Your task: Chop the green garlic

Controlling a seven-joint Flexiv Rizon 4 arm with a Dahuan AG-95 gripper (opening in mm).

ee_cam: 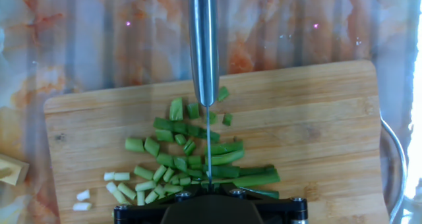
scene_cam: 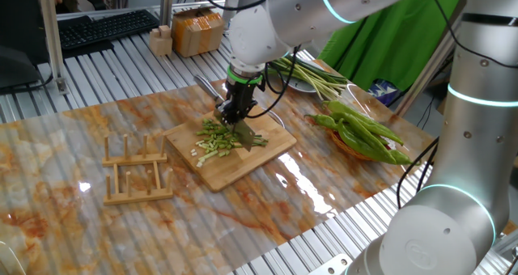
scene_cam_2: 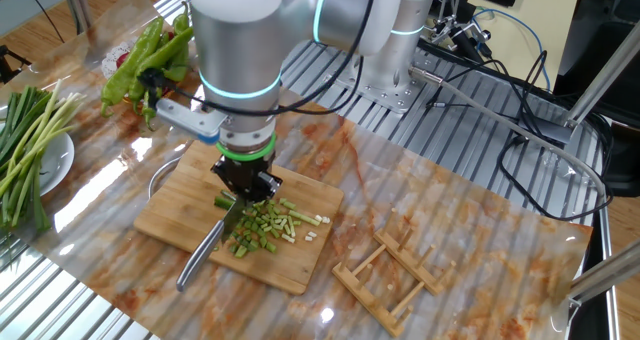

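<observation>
The gripper (scene_cam_2: 245, 183) points straight down over the wooden cutting board (scene_cam_2: 175, 212), its jaws clamped on a knife (scene_cam_2: 203, 250). In the hand view the knife's blade (ee_cam: 209, 145) runs edge-on down through the pile, with its steel handle (ee_cam: 204, 46) reaching out past the board's far edge. The green garlic (ee_cam: 188, 155) lies on the board right under the jaws, mostly cut into short green bits, with a few longer pieces (ee_cam: 254, 178) lying crosswise beside the blade and some pale bits (ee_cam: 115, 176) scattered at one side. The board rests on the marbled worktop (scene_cam: 65, 154). A wooden rack (scene_cam: 136, 171) stands near the board. Green peppers (scene_cam: 364, 133) and a bundle of long uncut stalks (scene_cam: 320, 77) lie well apart from the board.
</observation>
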